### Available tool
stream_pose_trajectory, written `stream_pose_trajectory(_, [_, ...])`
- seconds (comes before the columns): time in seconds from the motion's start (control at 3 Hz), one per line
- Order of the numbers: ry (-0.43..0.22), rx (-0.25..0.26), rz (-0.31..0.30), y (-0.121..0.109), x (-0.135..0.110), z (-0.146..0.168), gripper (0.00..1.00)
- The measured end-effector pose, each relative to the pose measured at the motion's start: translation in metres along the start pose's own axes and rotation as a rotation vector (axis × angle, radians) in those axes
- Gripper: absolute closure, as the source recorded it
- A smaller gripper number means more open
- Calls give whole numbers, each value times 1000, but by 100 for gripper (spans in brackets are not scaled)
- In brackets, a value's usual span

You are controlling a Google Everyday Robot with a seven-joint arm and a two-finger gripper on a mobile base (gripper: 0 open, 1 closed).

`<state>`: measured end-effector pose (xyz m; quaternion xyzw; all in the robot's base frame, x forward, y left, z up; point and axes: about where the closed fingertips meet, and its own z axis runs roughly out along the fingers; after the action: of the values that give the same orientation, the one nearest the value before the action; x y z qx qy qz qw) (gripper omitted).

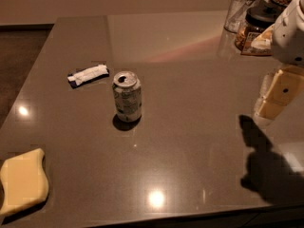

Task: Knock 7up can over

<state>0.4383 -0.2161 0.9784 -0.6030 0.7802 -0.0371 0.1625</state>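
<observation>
The 7up can (127,97) stands upright near the middle of the grey table (190,141), its silver top with the tab opening facing up and its sides pale greenish-white. My gripper (273,103) hangs at the right edge of the view under the white arm (292,30), well above the table. It is well to the right of the can and apart from it. It casts a dark shadow on the table below it.
A small white and dark wrapped packet (88,75) lies left of and behind the can. A yellow sponge (21,182) lies at the front left corner. A clear glass (241,8) and a dark-lidded jar (256,25) stand at the back right, near the arm.
</observation>
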Motion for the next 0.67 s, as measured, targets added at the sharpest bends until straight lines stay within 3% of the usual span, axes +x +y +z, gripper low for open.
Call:
stream_pose_trajectory(0.33, [0,0,0,0,0,0,0])
stream_pose_trajectory(0.67, [-64,-42,-22,3,-17,10,0])
